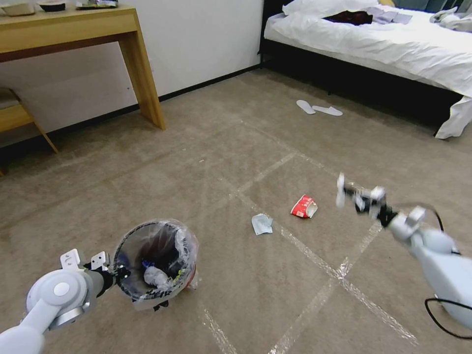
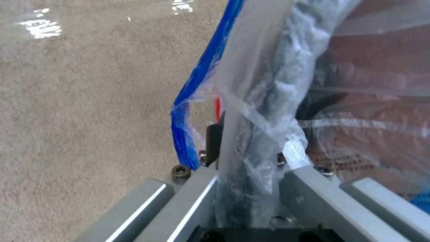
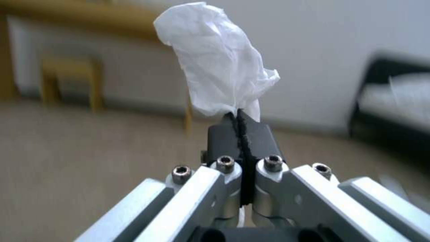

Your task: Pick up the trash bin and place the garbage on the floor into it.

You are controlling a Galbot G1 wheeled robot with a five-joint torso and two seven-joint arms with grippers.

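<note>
The trash bin (image 1: 155,265), dark inside with a red lower body and a crinkly clear bag, hangs low at the front left. It holds crumpled white litter. My left gripper (image 1: 109,273) is shut on its near rim; the left wrist view shows the gripper (image 2: 246,144) clamped over the bagged rim (image 2: 287,84). My right gripper (image 1: 350,191) is raised at the right, shut on a crumpled white tissue (image 1: 340,189); in the right wrist view that tissue (image 3: 219,64) sticks out of the gripper (image 3: 240,121). On the floor (image 1: 236,295) lie a crushed red-and-white cup (image 1: 304,206) and a pale tissue (image 1: 261,223).
A wooden desk (image 1: 142,73) stands at the back left with a stool (image 1: 19,118) beside it. A bed (image 1: 373,44) with white sheets fills the back right, and two white slippers (image 1: 319,109) lie before it. Shiny tape lines (image 1: 314,255) cross the carpet.
</note>
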